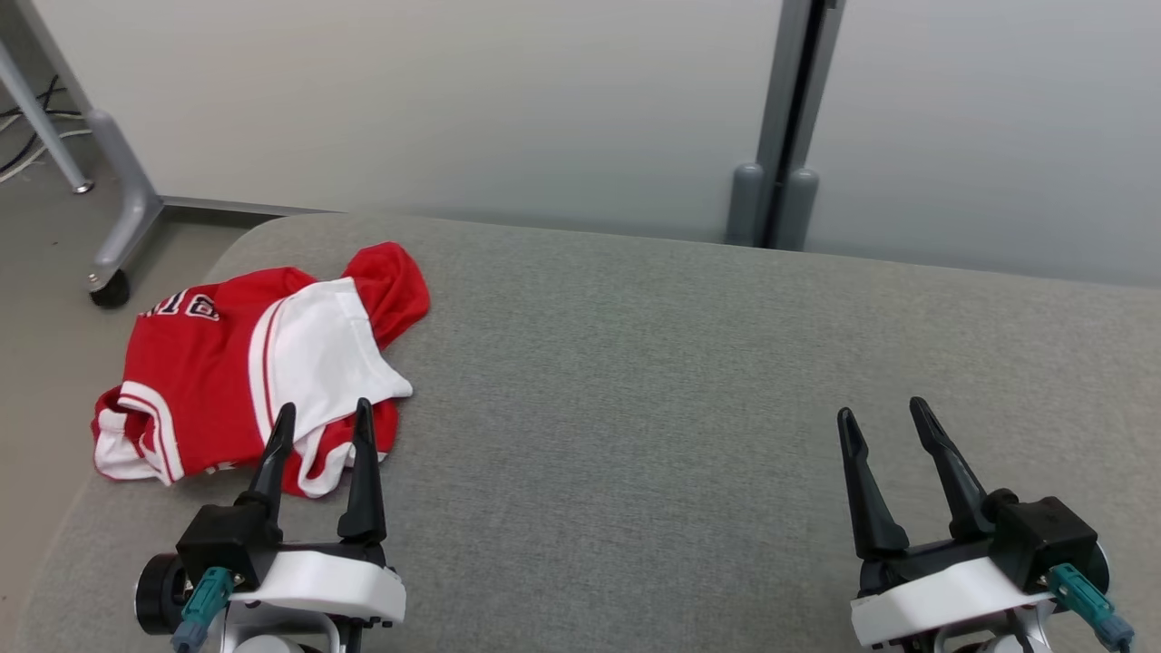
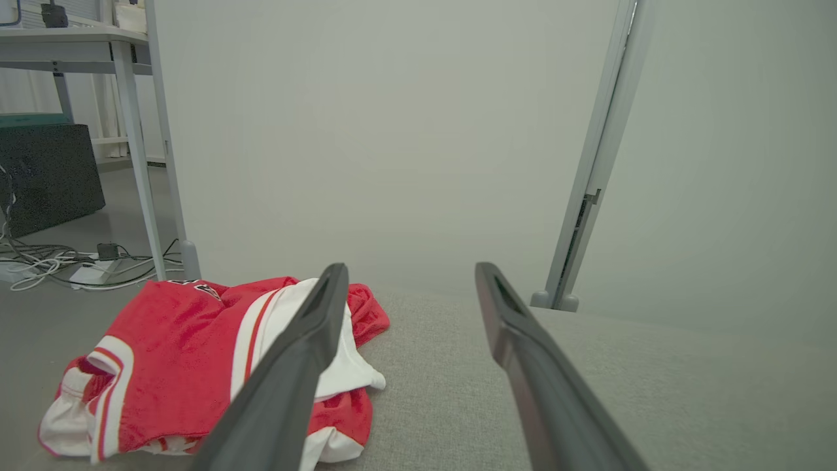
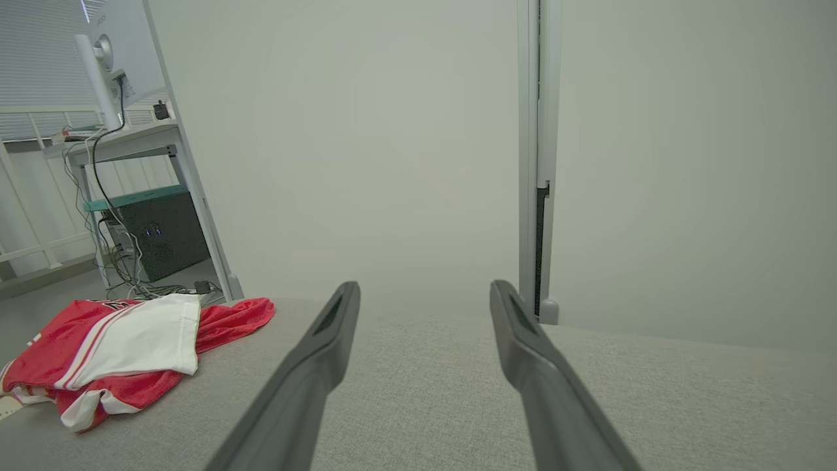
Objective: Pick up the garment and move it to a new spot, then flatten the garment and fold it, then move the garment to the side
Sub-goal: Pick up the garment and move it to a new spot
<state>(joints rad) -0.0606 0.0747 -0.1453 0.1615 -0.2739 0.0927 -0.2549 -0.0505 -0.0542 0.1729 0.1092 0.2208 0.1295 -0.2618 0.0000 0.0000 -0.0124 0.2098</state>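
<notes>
A crumpled red and white garment lies bunched near the far left corner of the grey padded surface. It also appears low on the left in the left wrist view, garment, and far left in the right wrist view, garment. My left gripper is open, its fingertips held well above the surface, nothing between them. My right gripper is open over bare surface at the lower right, far from the garment. In each wrist view the two dark fingers stand well apart, left gripper, right gripper.
A pale partition wall with a grey post runs behind the surface. At the far left stand a table leg with a castor and floor cables. The surface's rounded left edge drops to the floor beside the garment.
</notes>
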